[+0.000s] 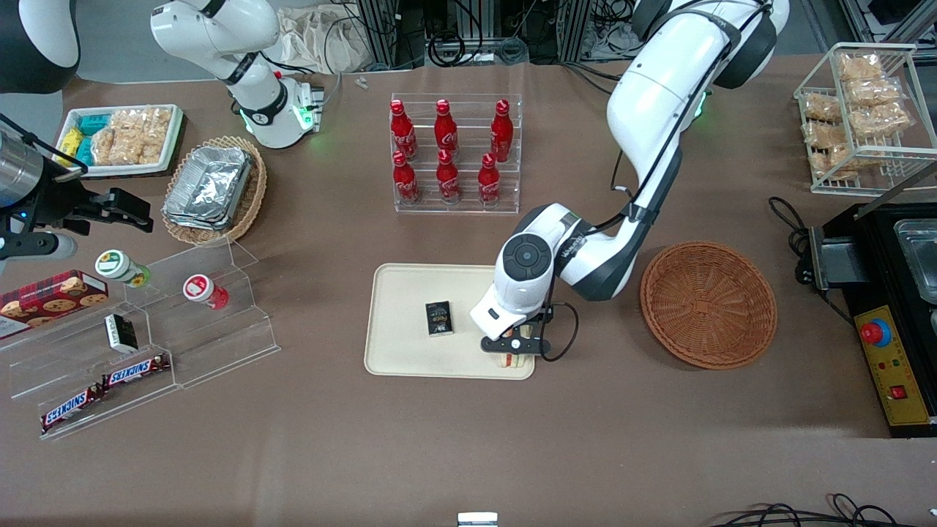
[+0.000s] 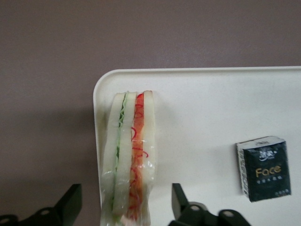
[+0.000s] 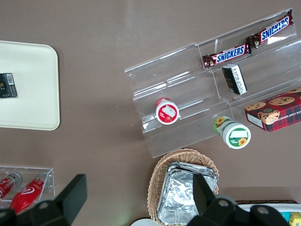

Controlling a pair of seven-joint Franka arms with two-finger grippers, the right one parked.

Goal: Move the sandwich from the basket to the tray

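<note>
hovering low over the tray's (image 1: 410, 351) corner nearest the front camera and toward the basket (image 1: 708, 304), the hand (image 1: 514, 350) has its fingers (image 2: 70, 203) spread wide apart, one on each side of the sandwich (image 2: 130, 155) with open space between each finger and the wrap. the sandwich lies on the cream tray close along its short rim, its pale bread slices showing green filling on the rim side and orange-red filling on the inner side, all under clear wrap. in the front view only a small piece of the sandwich (image 1: 511, 360) peeks out beneath the hand. a small black packet (image 1: 439, 319) with gold lettering lies flat on the same tray, near the middle and well apart from the sandwich. the round reddish-brown wicker basket sits on the brown tabletop (image 1: 468, 439) just beside the tray, toward the working arm's end, with nothing visible inside it. farther from the front camera than the tray, a clear rack holds six red bottles (image 1: 446, 150).
</note>
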